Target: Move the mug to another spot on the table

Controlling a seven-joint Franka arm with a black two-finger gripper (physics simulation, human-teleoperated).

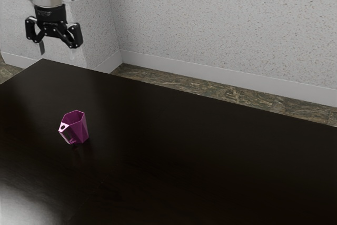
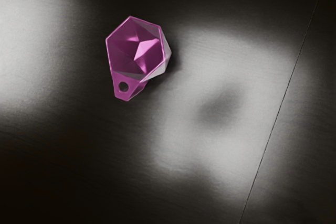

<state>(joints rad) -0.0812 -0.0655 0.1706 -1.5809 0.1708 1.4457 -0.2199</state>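
Here the tool (image 1: pixel 59 54) is seen high above the far corner of the dark desk (image 1: pixel 210 156), at the exterior view's left, with its two fingers spread wide and nothing between them. It is held well clear of the surface, presumably so that the target can be surveyed from above before any descent is made. The purple faceted mug (image 1: pixel 73 126) is stood upright on the desk, well apart from the tool and nearer the camera's side. In the wrist view the mug (image 2: pixel 137 56) is looked into from above: its mouth is turned up, and its small ringed handle (image 2: pixel 123 86) is pointed out from one wall. Because the walls are angular and taper toward the base, a grasp across the rim is judged the likelier choice, with the handle left outside the fingers. Nothing of the task is done yet: the mug is untouched, and much bare desk is offered toward the exterior view's right as a new spot.
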